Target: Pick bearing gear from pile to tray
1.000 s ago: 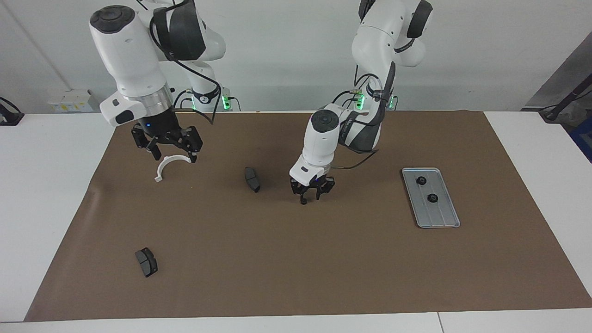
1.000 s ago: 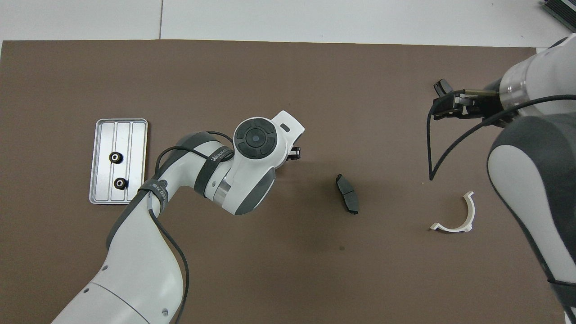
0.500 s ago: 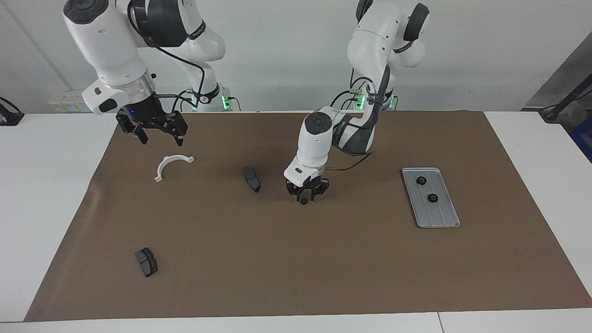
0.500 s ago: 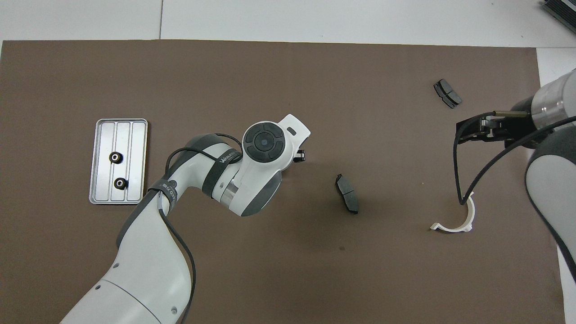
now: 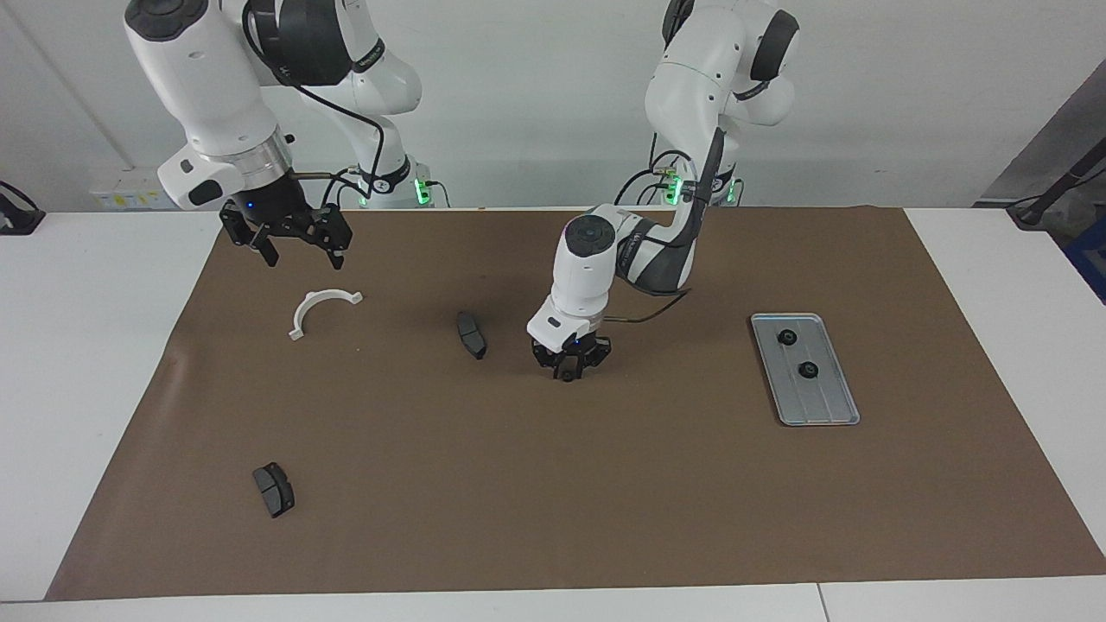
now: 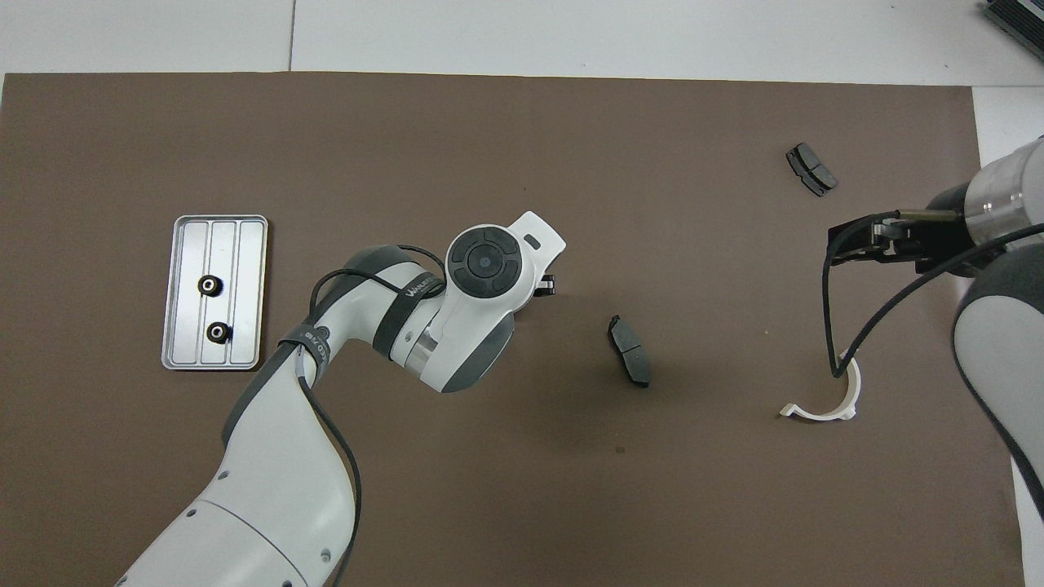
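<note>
A small black bearing gear (image 5: pixel 566 377) lies on the brown mat near its middle. My left gripper (image 5: pixel 567 370) stands straight down over it, right at the mat, with the gear at its tips; in the overhead view the left hand hides the gear. The silver tray (image 5: pixel 825 402) (image 6: pixel 245 244) lies toward the left arm's end and holds two black gears (image 5: pixel 786 337) (image 5: pixel 808 370). My right gripper (image 5: pixel 289 250) hangs open and empty above the mat, close to the white half-ring (image 5: pixel 320 307).
One dark grey pad (image 5: pixel 471 334) (image 6: pixel 629 350) lies beside the left gripper, toward the right arm's end. A second pad (image 5: pixel 274 489) (image 6: pixel 811 169) lies farther from the robots, near the right arm's end of the mat. The half-ring (image 6: pixel 824 399) rests flat.
The left gripper has come down onto the gear and its jaws have narrowed. The right gripper has shifted sideways above the mat; the half-ring stays on the mat.
</note>
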